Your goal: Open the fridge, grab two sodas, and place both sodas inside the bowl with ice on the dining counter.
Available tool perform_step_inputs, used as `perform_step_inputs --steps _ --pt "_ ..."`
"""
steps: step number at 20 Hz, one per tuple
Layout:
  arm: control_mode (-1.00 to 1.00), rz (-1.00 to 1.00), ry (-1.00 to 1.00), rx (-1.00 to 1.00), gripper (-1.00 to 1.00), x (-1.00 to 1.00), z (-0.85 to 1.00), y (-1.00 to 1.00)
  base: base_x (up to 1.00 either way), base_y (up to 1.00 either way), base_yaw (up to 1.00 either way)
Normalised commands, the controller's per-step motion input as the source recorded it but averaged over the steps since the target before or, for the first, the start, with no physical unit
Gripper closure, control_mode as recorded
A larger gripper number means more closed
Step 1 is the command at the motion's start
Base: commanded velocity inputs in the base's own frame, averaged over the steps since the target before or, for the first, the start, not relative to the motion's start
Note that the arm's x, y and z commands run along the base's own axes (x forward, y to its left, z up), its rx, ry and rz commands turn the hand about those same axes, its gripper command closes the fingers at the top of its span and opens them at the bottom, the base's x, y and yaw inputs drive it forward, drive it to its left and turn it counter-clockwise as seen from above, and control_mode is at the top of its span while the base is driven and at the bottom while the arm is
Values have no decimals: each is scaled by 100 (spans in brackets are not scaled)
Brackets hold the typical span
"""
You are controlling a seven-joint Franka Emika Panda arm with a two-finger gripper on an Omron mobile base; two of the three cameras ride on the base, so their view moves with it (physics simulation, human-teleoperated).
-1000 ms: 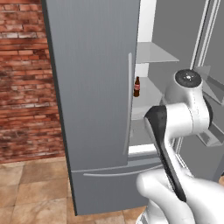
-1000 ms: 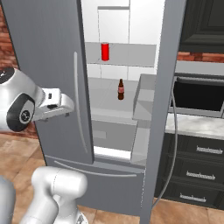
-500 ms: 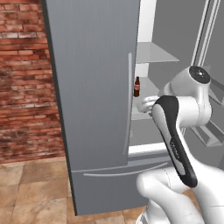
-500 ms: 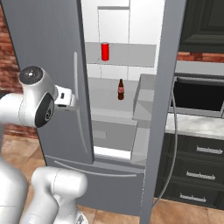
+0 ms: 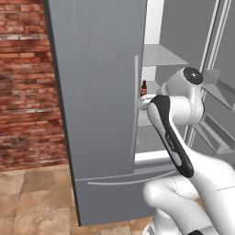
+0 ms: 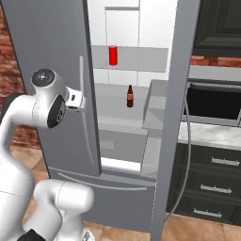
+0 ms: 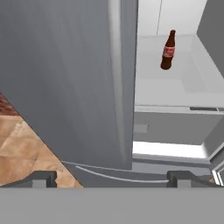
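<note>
Left base view: you see the fridge with its left door shut, the brown bottle just past that door's edge, partly hidden by the arm; right base view: red can on the upper shelf, bottle on the shelf below, right door swung open; hand view: gripper spread wide, holding nothing, bottle standing upright well ahead.
</note>
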Motion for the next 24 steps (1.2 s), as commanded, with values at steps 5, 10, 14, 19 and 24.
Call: perform_step_inputs --steps 5,10,14,19,24 --pt "-100 -8 0 0 -100 52 0 1 0 0 0" --pt "-100 -3 0 1 -100 50 0 2 0 0 0" --pt "-100 0 0 3 -100 47 -6 6 0 0 0" --pt "-100 0 -1 1 -100 38 -15 5 0 0 0" --pt "-100 -7 -6 0 -100 29 -26 0 0 0 0"
